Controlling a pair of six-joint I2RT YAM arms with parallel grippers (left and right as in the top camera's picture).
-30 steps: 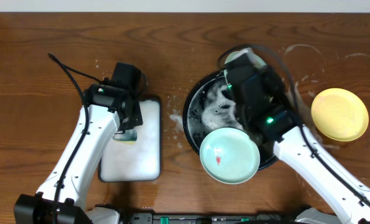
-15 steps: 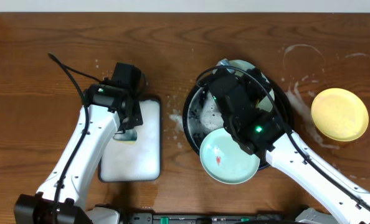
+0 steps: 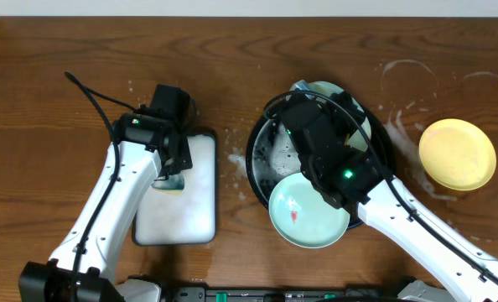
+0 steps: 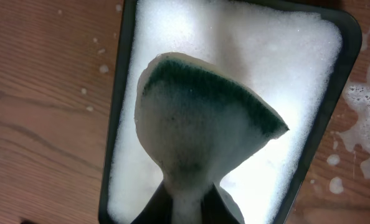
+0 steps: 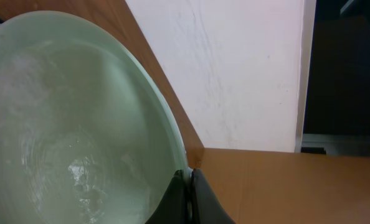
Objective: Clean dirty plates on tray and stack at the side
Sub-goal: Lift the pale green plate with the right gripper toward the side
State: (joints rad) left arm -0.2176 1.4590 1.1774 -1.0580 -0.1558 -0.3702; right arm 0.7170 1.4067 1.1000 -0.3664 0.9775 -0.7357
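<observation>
We grip a sponge and a plate.
Our left gripper [image 4: 186, 206] pinches the sponge [image 4: 200, 118] over the sponge tray [image 4: 118, 124]. Our right gripper [image 5: 187, 183] clamps the rim of a mint plate [image 5: 73, 124] at the black tray [image 3: 251, 159], with the smeared plate [image 3: 303, 216] to the left of its wrist and the yellow plate [image 3: 457, 153] well to its right.

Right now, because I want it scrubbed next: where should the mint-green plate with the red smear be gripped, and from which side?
Probably its near rim, approached from the robot's side. The smeared plate lies across the black tray's front rim, so that edge juts out free, while the right arm covers its far side.
</observation>
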